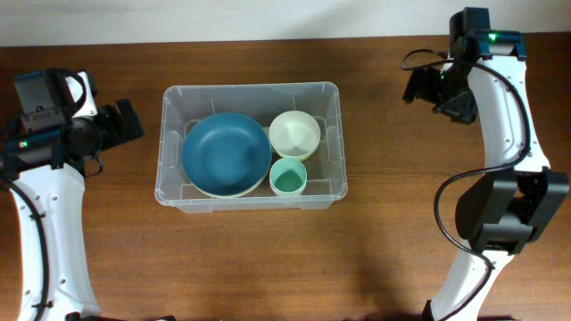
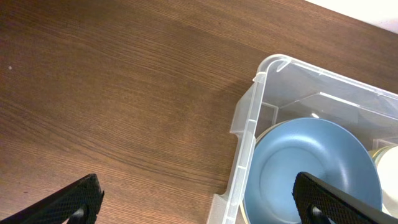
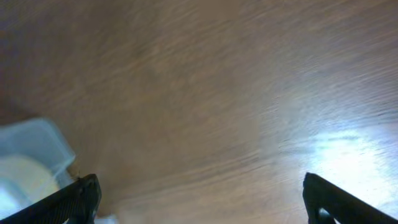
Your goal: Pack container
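Left gripper (image 1: 129, 123) and right gripper (image 1: 417, 86) both have their fingers spread wide apart and hold nothing. In the left wrist view the two dark fingers (image 2: 74, 202) sit at opposite lower corners of the frame with bare wood and part of the container between them. The right wrist view shows the same wide gap between its fingers (image 3: 348, 202).

The container (image 1: 251, 87), a large clear plastic bin with rounded corners and a rim, sits on the table a little left of centre, between the two arms, its long side running left to right. Inside it, a wide blue bowl (image 1: 226, 153) fills the left half and rests on a pale yellowish dish whose rim shows just beneath it. A cream bowl (image 1: 295, 134) stands in the far right part. A small green cup (image 1: 288, 177) stands upright in front of the cream bowl, touching the blue bowl's edge.

The left gripper hovers near the container's left wall, not touching it, pointing toward it. The left wrist camera sees that near corner of the container and part of the blue bowl. The right gripper is well apart from the container, toward the far right of the table. Its wrist view is blurred, with a corner of the container at lower left.

The brown wooden table (image 1: 268, 259) lies under everything, and both white arms (image 1: 53, 223) reach in from the near edge.
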